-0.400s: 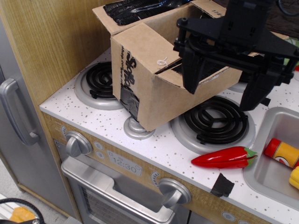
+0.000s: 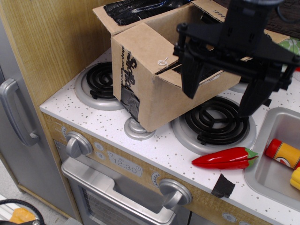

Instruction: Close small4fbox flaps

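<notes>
The small4fbox (image 2: pixel 154 93) is a brown cardboard box standing on the toy stove top, with black lettering and black tape on its left side. One flap (image 2: pixel 145 44) lies folded over the top at the near left. A flap with black tape (image 2: pixel 131 11) stands open at the back left. Another flap (image 2: pixel 211 7) rises at the back. My black gripper (image 2: pixel 219 96) hangs over the box's right front part, open, with one finger (image 2: pixel 190 77) in front of the box wall and the other finger (image 2: pixel 253 96) to the right, above the burner. It holds nothing.
Black coil burners sit at the left (image 2: pixel 101 79) and front right (image 2: pixel 215 122). A red chili pepper (image 2: pixel 225 158) lies near the front edge. A sink (image 2: pixel 267 159) at right holds a yellow and red bottle (image 2: pixel 283 153). A wooden wall (image 2: pixel 51 42) stands at left.
My gripper has come down slightly; the fingers look a bit lower than before. The box and its flaps have not visibly moved.
</notes>
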Controlling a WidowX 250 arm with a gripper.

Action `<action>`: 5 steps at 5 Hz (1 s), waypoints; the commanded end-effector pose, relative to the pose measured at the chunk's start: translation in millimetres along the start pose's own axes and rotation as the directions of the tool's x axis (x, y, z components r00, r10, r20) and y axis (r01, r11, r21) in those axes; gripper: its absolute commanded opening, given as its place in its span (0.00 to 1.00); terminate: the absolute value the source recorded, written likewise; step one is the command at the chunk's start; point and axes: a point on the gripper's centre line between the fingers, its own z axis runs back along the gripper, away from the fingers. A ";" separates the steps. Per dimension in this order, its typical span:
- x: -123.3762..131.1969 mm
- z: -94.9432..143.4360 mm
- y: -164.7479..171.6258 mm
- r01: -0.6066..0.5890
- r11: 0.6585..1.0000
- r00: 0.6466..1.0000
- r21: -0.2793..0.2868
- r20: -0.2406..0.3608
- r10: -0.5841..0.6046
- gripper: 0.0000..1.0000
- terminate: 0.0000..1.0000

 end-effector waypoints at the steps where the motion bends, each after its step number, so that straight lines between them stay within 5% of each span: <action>1: 8.7 -12.0 -15.7 -0.020 0.998 0.997 -0.056 0.076 0.024 1.00 0.00; 3: 31.2 -35.9 -19.6 0.066 0.992 0.988 -0.107 0.143 -0.051 1.00 0.00; 5: 51.6 -39.7 -13.3 0.199 0.980 0.945 0.015 0.260 -0.196 1.00 0.00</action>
